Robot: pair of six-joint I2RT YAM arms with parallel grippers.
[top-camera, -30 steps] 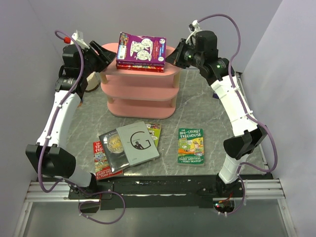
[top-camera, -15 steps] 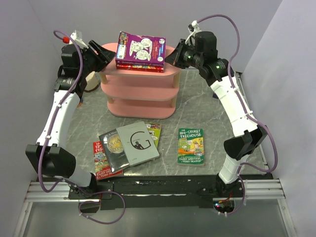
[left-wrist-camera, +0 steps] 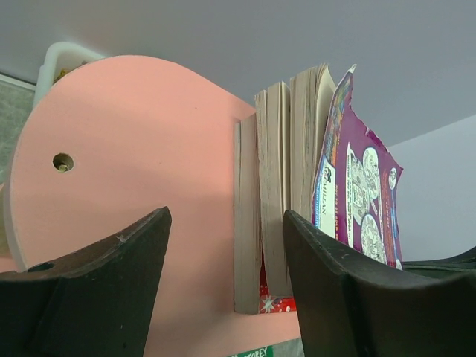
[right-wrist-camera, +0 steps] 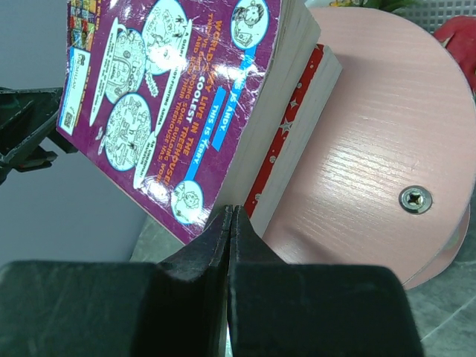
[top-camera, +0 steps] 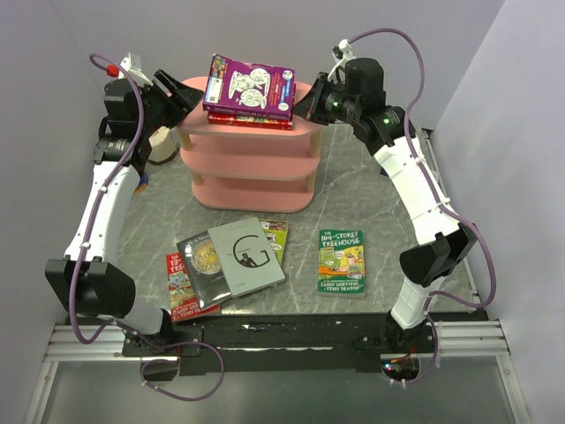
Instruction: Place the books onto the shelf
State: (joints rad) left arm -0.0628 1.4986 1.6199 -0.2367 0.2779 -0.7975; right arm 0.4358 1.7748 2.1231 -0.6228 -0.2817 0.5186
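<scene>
The purple cartoon-covered paperback (top-camera: 249, 86) should be nudged square atop the pink three-tier shelf (top-camera: 256, 190) — left claw (top-camera: 183, 91) spread apart, right claw (right-wrist-camera: 230, 216) pressed together.

My left gripper (left-wrist-camera: 227, 217) stands with its jaws spread wide. My right gripper (right-wrist-camera: 231, 216) is pinched closed, fingers pressed flat together. Both reach high and forward, angled toward each other.

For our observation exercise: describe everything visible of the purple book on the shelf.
The purple book is a thick paperback, glossy cover with white cartoon bubbles and blue bands, one corner curling. It lies flat, cover up, on a red book on the top board of the pink shelf. The shut right gripper is at its edge; contact unclear.
</scene>
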